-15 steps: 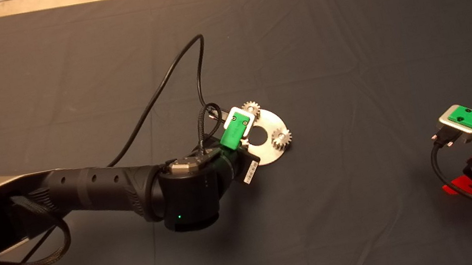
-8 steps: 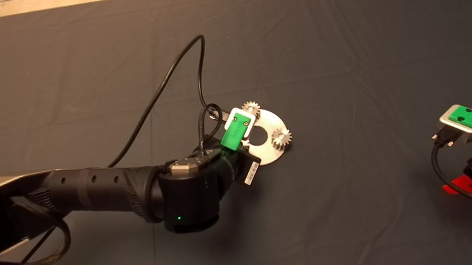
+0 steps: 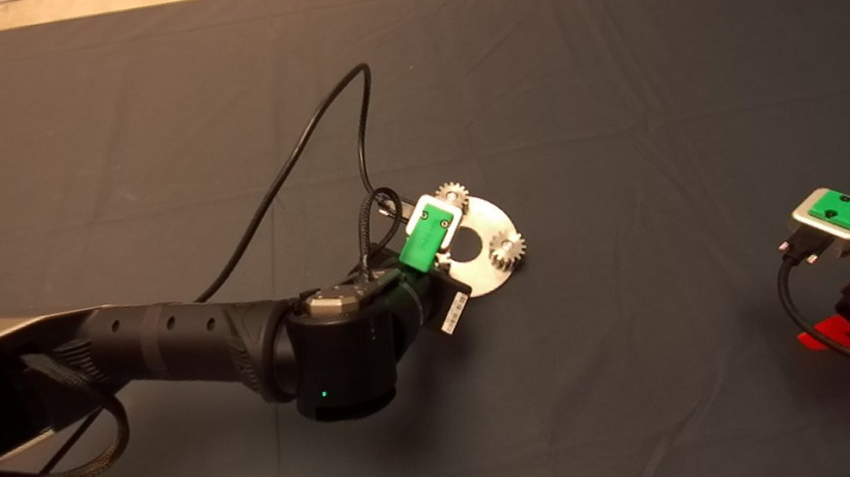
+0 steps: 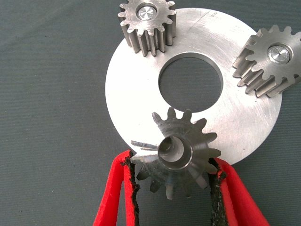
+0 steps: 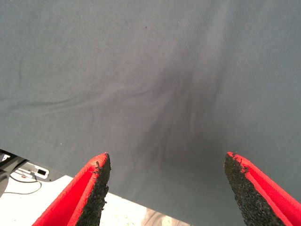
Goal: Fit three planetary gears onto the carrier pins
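**Third gear held over the disc, two gears already seated**

Your left gripper [image 4: 175,176] sits near the centre of the head view, its arm reaching in from the left edge. Its red fingers [image 4: 115,197] are clamped on a gear [image 4: 176,153], pads pressed against the teeth on both sides. That gear is tilted, its bore facing the camera at an angle, and it hangs over the lower edge of the disc [image 4: 141,89] in the left wrist view. You cannot tell whether it touches the disc or a pin.

Two other gears are on their pins: one [image 4: 148,23] at the top of the left wrist view, one [image 4: 270,59] at the upper right. A shiny pin end [image 4: 146,12] shows in the bore of each. In the head view these two sit at the disc's upper left rim [image 3: 453,193] and right rim [image 3: 507,247].

Your right gripper [image 5: 167,181] waits at the lower right edge of the head view, fingers spread wide with only the mat [image 5: 150,70] between them.
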